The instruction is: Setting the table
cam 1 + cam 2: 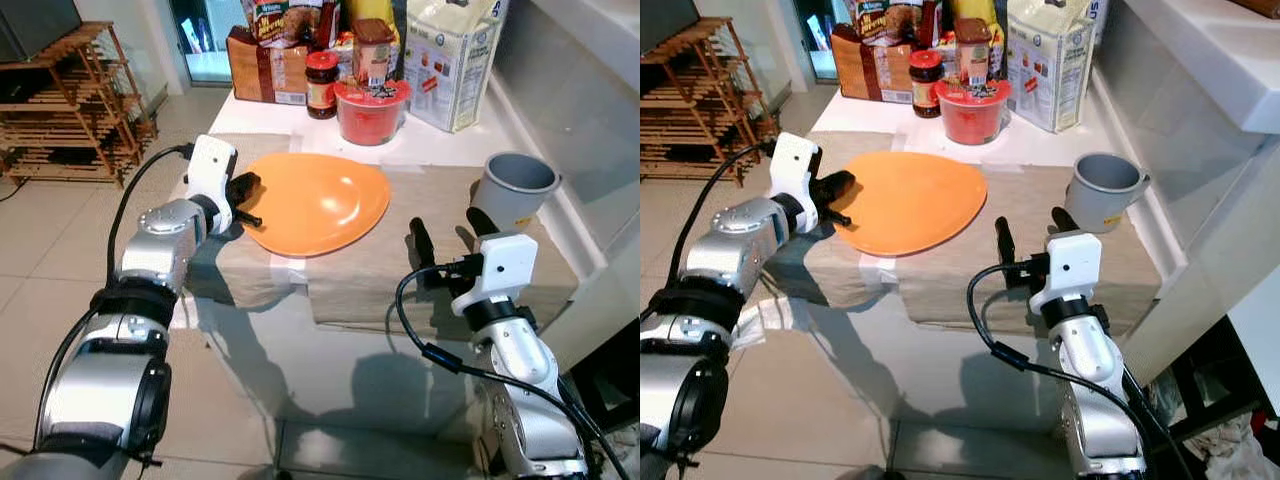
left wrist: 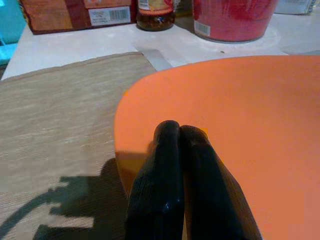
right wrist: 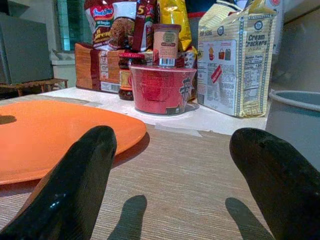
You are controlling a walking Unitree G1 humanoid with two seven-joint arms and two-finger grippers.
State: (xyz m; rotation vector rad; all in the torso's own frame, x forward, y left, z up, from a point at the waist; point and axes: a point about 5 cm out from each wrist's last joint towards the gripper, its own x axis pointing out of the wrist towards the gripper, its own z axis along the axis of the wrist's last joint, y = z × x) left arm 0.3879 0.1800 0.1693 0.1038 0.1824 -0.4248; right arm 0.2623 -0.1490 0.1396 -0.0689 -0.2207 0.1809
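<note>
Beige placemat (image 1: 380, 270), left gripper (image 1: 246, 200) jaws shut above orange plate (image 1: 320, 200), right gripper (image 1: 450, 235) jaws wide

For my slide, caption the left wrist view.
Left gripper shut above the orange plate's rim, over the beige placemat.

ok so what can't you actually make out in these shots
- Inside of the grey cup: eye views, its own wall hides the bottom.
- Plate rim under the left gripper: left wrist view, the shut fingers cover the orange plate edge.
- Packages behind the red tub: eye views, cut off by the top edge; the cracker bag label's small print is too small.
- Table front beneath the cloth: partly hidden by the right arm.
</note>
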